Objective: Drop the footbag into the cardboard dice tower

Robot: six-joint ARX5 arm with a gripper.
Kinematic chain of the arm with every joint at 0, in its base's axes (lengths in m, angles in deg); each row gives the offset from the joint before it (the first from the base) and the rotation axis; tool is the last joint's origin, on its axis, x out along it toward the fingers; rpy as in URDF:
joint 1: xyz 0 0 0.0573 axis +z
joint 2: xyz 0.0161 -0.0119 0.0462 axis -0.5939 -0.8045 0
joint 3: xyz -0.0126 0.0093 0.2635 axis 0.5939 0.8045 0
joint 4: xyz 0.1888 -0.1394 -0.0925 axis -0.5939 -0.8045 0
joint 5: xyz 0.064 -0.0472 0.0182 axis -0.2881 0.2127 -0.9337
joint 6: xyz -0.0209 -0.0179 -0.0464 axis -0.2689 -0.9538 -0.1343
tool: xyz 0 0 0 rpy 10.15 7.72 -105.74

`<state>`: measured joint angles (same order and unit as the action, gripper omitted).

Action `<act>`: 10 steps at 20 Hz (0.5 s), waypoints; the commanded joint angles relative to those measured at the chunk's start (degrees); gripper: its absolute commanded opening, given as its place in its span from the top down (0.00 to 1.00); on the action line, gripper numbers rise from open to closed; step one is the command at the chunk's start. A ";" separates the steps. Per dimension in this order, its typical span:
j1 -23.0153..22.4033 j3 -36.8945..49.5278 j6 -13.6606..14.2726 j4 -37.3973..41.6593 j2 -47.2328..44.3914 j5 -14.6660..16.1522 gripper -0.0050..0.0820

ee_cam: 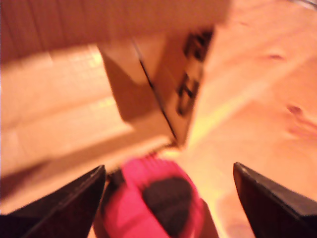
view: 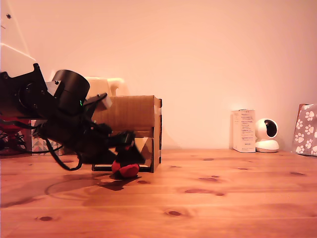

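Wooden table (view: 223,208), wall behind. The cardboard dice tower (view: 136,121) faces the exterior camera, ramp mouth low; its top entry isn't visible. ARX5 arm (view: 59,119) reaches low across its front, probably to pick up. Gripper (ee_cam: 168,196) spread wide, holding nothing. Footbag (ee_cam: 156,201) lies on the table between the fingers, near one finger (ee_cam: 69,208), at the tower's mouth. White carton (view: 243,130) and small camera (view: 267,135) stand side by side.

A plain wall (view: 208,54) runs behind a knotty wooden surface (view: 223,203), all in warm pinkish light. On the exterior view's right, by the wall, stand a white carton (view: 243,131), a small white camera (view: 267,135) and a paw-print bag (view: 305,130). Far left sits a patterned box (view: 39,141).
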<state>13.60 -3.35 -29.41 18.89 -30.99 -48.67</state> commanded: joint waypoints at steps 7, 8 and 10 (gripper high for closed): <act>0.22 0.48 1.16 -1.90 -1.22 0.59 0.78; 0.22 0.48 1.16 -3.23 -0.35 1.36 0.78; 0.22 0.48 1.18 -6.49 1.81 1.46 0.78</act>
<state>13.95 -3.96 -28.66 14.01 -29.70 -47.57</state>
